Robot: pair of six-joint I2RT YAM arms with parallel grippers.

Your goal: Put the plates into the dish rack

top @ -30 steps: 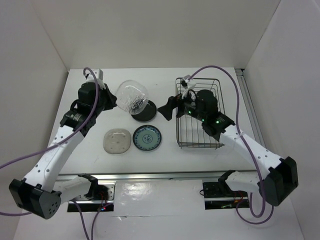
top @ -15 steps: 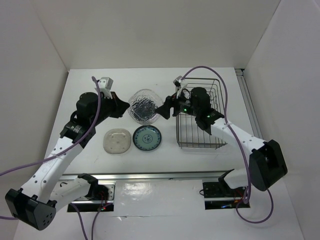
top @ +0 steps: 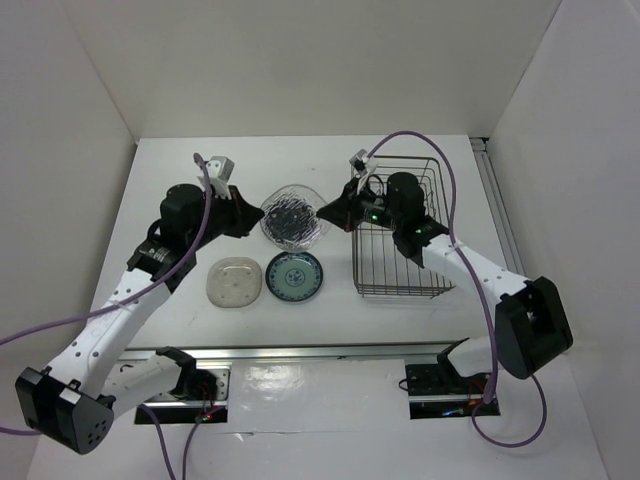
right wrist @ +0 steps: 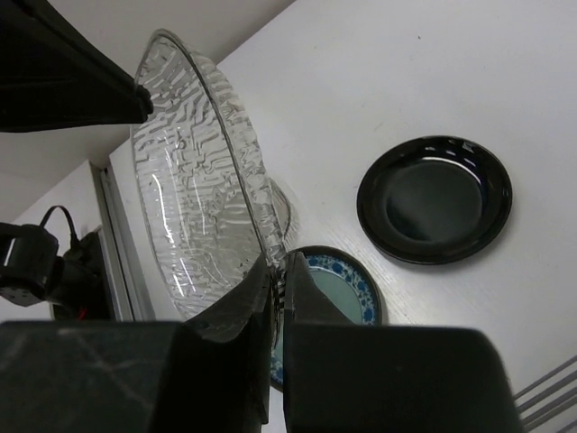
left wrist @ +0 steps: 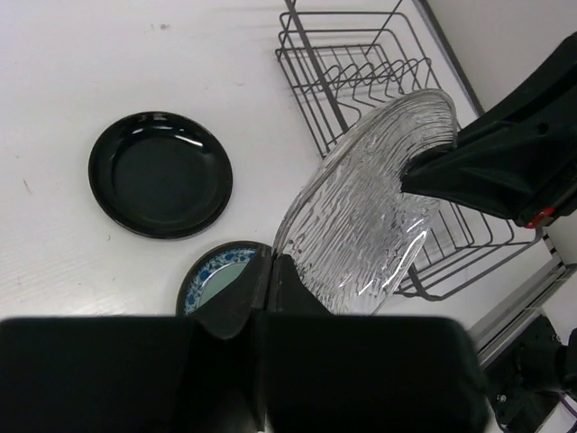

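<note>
Where the left arm ends: left gripper (top: 257, 219), pinched shut on the rim of the clear plate (top: 293, 217); its own wrist view shows the jaws meeting on the plate's near edge.
Beige plate (top: 234, 282): flat on the table (top: 330, 318), toward the near left; plain from overhead only.
Blue-and-white plate (top: 294, 275): flat, just beside the beige plate on its right; each wrist view catches only part of it, below the clear plate.
Clear plate: lifted off the table and tilted, spanning the two grippers, left of the dish rack (top: 400, 292).
Black plate (left wrist: 160, 174): flat on the table; from overhead only a dark patch seen through the clear plate, while both wrist views show it whole.
Right gripper (top: 323, 212): closed on the clear plate's opposite rim; jaws tight on the edge in its wrist view.
Dish rack: on the table's right side; its upright tines show best in the left wrist view.
</note>
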